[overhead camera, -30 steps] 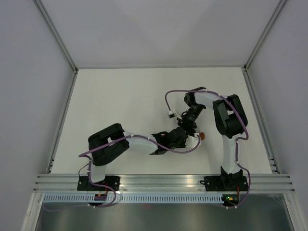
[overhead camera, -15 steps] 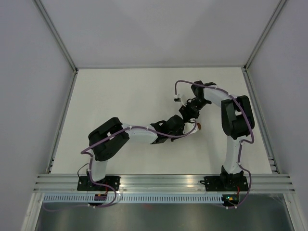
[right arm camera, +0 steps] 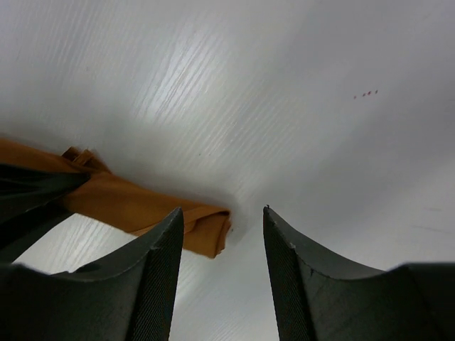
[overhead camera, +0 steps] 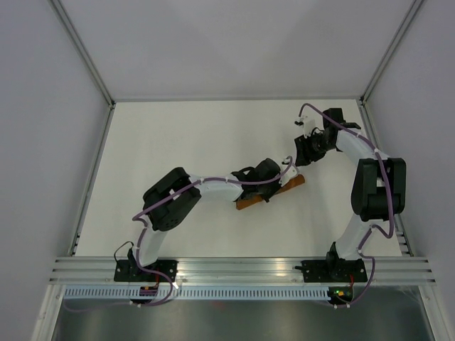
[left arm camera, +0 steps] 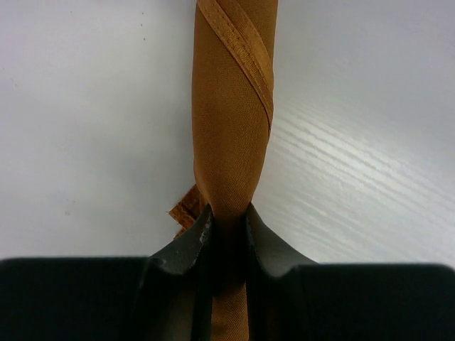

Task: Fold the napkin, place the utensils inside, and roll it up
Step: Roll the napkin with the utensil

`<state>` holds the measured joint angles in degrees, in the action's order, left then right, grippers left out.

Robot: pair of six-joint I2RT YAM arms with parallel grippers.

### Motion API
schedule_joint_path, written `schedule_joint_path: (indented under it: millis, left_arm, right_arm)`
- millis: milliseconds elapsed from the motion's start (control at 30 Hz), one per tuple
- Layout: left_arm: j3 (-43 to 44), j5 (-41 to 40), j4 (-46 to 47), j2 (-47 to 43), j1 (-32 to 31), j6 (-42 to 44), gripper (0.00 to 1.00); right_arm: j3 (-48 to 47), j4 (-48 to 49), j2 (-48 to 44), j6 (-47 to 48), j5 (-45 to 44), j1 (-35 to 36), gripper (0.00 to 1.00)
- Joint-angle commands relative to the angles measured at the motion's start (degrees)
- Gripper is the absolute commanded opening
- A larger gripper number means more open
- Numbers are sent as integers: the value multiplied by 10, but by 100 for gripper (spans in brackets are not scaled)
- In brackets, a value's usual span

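Lying rolled as a tight rust-orange tube, napkin (left arm camera: pixel 231 128), hem spiralling, left claw (left arm camera: pixel 227 214) pinching it, right claw (right arm camera: pixel 222 210) spread.

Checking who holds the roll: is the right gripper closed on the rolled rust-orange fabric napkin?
No, the right gripper stands open and empty; the rolled rust-orange fabric napkin lies beyond its fingertips.

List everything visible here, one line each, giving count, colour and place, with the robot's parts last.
White table: one, white, beneath everything.
Rolled rust-orange fabric napkin: one, rust-orange, on the table right of centre.
Ribbed aluminium rail: one, silver, along the near edge.
Purple cables: two, purple, one along each arm.
Left gripper: one, black, shut on the napkin mid-length.
Right gripper: one, black, open, clear of the napkin's right end.
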<state>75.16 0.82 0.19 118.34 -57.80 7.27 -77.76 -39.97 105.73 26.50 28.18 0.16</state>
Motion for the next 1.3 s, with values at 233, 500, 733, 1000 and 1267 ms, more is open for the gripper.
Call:
schedule_joint_path:
  millis: [233,500,733,1000,1267]
  left_arm:
    - [56,15,-116,86,23,-197,22]
    - [86,29,-136,116,23,-281,24]
    - [87,22,-142,121,23,-320,27]
    - [84,12,-148,125,24,-343,28]
    - [86,19,-148,126,24,-357,36]
  right_arm:
    - [110,16,-80,-26,-37,-18,42]
    - [135,19,-55,-29,-25,-17,40]
    - [116,16,-14,-41,-26,-6,35]
    - [107,25,7,-63,-39,48,34]
    - [93,41,35,-85,-60,55,33]
